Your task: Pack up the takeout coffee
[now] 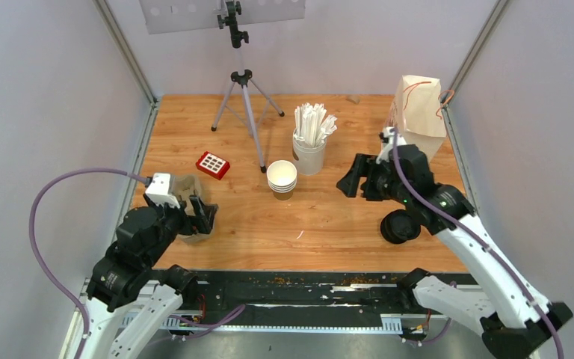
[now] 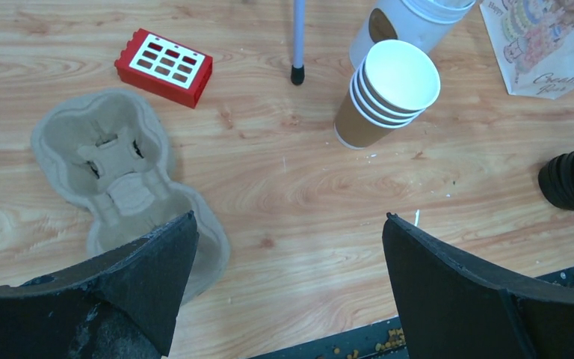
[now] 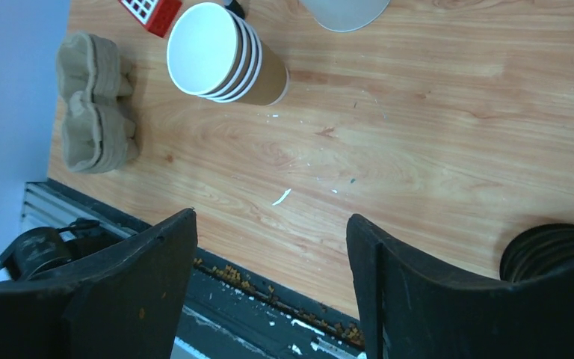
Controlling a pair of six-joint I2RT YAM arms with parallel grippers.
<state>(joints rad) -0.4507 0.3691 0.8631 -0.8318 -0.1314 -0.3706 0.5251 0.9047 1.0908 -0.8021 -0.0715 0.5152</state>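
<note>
While the left hand [image 2: 288,224] gapes wide and the right hand [image 3: 270,218] stands parted, both empty, nested paper cups [image 1: 282,179] stand unlidded at the centre of the counter [image 1: 329,224]: judged light, crushable; grip gently below the rim

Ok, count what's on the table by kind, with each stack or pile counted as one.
Cup stack: 1
Cup of straws: 1
Lid pile: 1
Cup carrier: 1
Red block: 1
Paper bag: 1
Tripod: 1
Total: 7
</note>
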